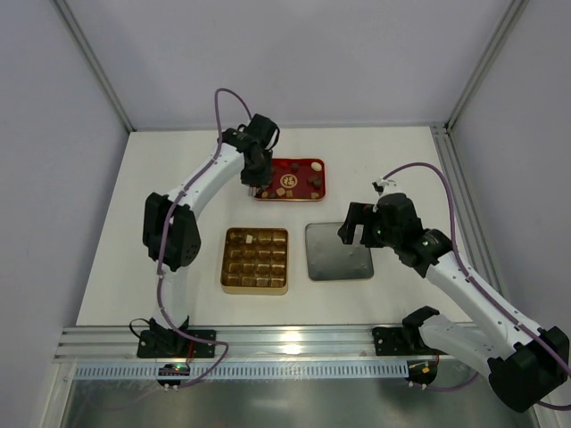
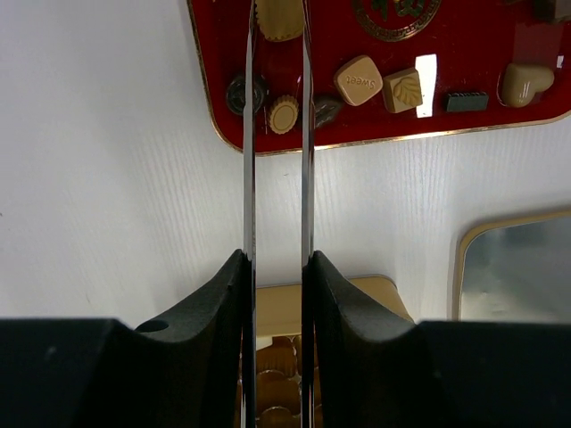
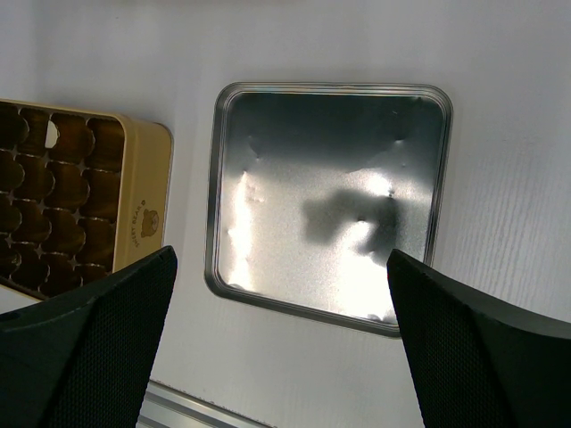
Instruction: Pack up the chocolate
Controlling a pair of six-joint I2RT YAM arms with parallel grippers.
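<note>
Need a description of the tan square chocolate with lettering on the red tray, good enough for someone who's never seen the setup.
Find the red tray at the far side of the table. Near its front edge lies a tan square chocolate beside a second tan square. The one wanted has a word stamped on top; the second bears a leaf.

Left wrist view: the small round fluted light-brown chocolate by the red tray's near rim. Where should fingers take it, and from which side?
From straight above, pinch the fluted chocolate across its ridged edge: it lies flat on the red tray. A dark round piece and a dark oval piece flank it, so fingers likely fit the other two sides.
</note>
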